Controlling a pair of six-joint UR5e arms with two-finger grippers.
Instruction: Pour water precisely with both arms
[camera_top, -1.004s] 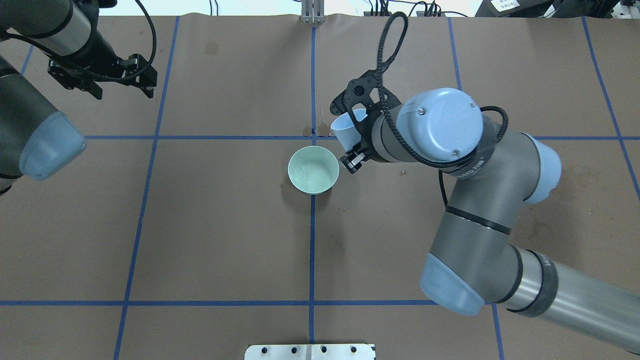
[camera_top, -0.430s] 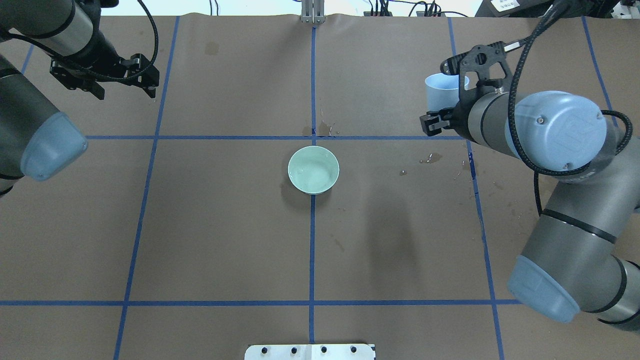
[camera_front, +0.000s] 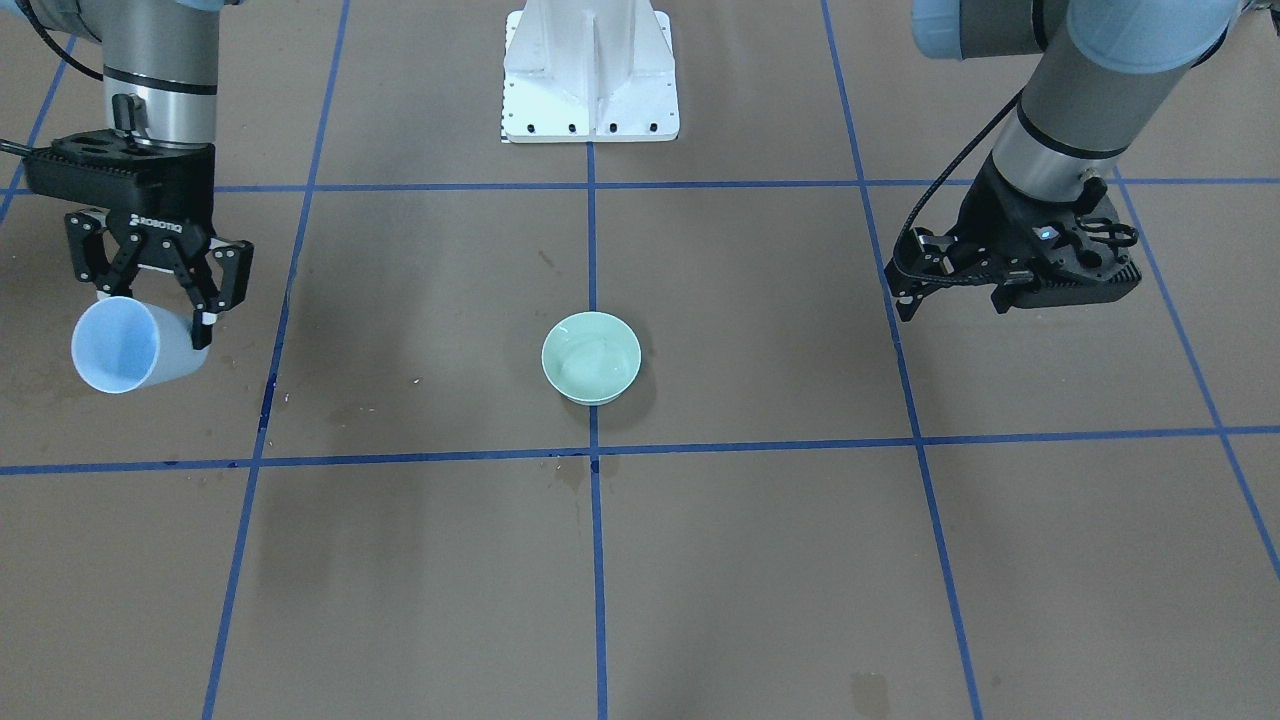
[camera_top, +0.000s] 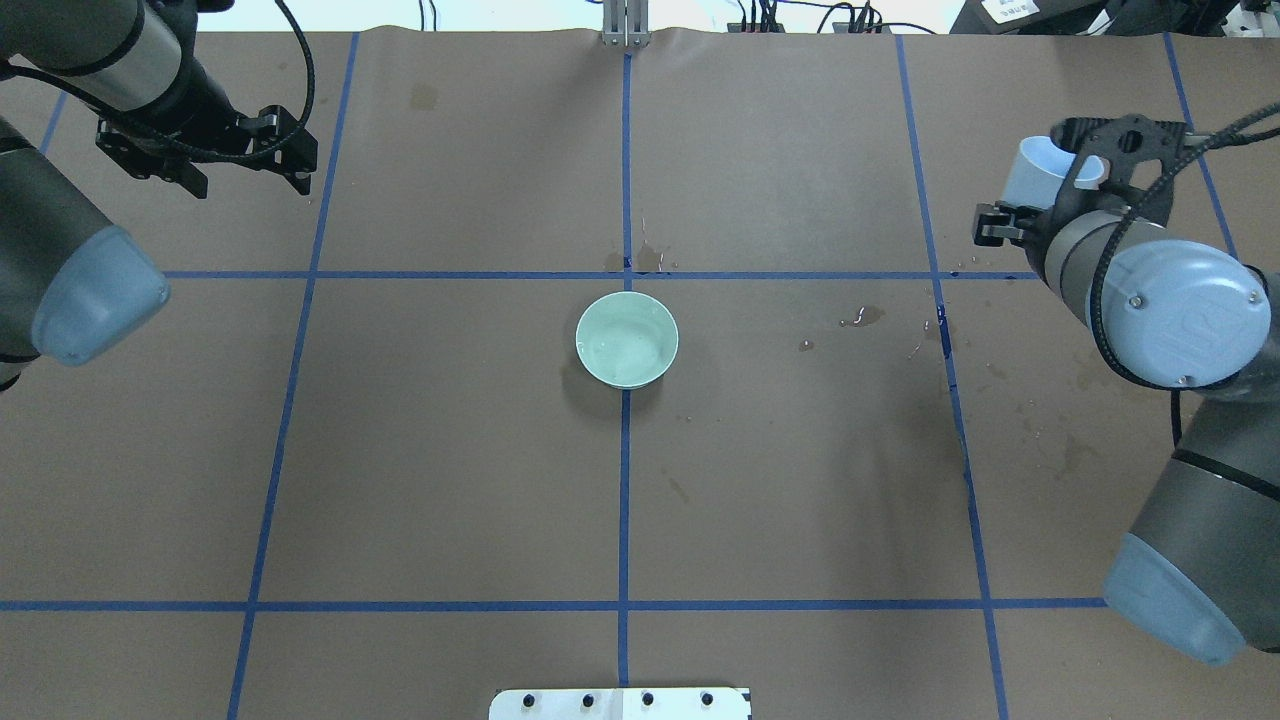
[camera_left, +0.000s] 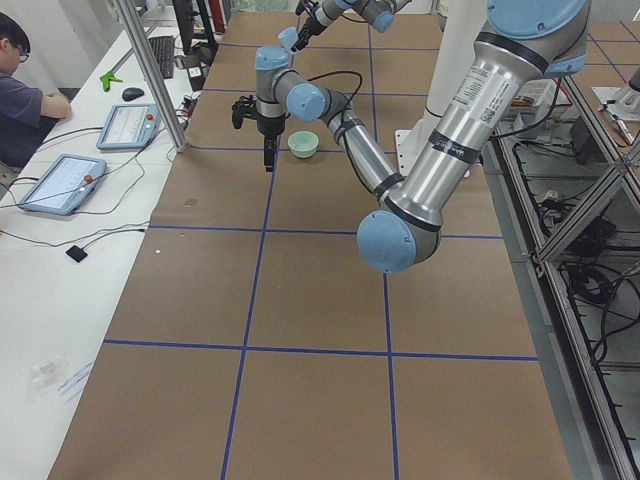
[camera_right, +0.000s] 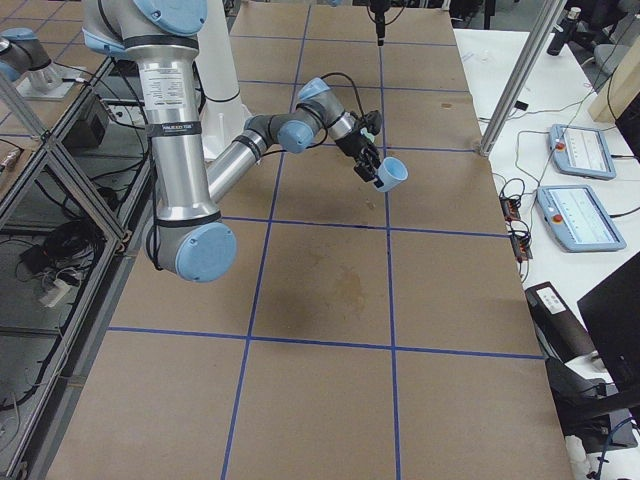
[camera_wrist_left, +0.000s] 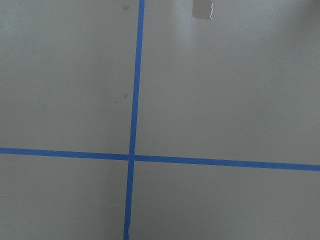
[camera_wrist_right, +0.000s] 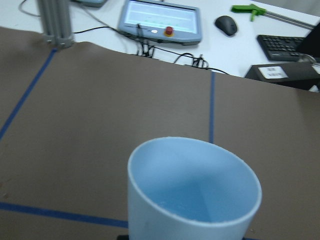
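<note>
My right gripper (camera_front: 145, 305) is shut on a pale blue cup (camera_front: 128, 345), held tilted above the table's far right part; the cup (camera_top: 1040, 168) is well away from the bowl. The right wrist view looks into the cup (camera_wrist_right: 195, 190), and I cannot tell if water is left in it. A mint-green bowl (camera_top: 627, 339) stands at the table's centre with the water (camera_front: 592, 352) showing as faint ripples inside. My left gripper (camera_top: 300, 165) hangs open and empty over the far left part, its fingers pointing down.
Wet spots (camera_top: 862, 317) mark the brown paper between bowl and cup, and more lie beyond the bowl (camera_top: 640, 260). The white pedestal (camera_front: 590, 70) stands at the robot's side. A seated person (camera_left: 22, 85) and pendants (camera_left: 60, 182) are beside the table.
My right arm has swung the cup away from the bowl's rim, out to the table's right side. The left arm has stayed put.
</note>
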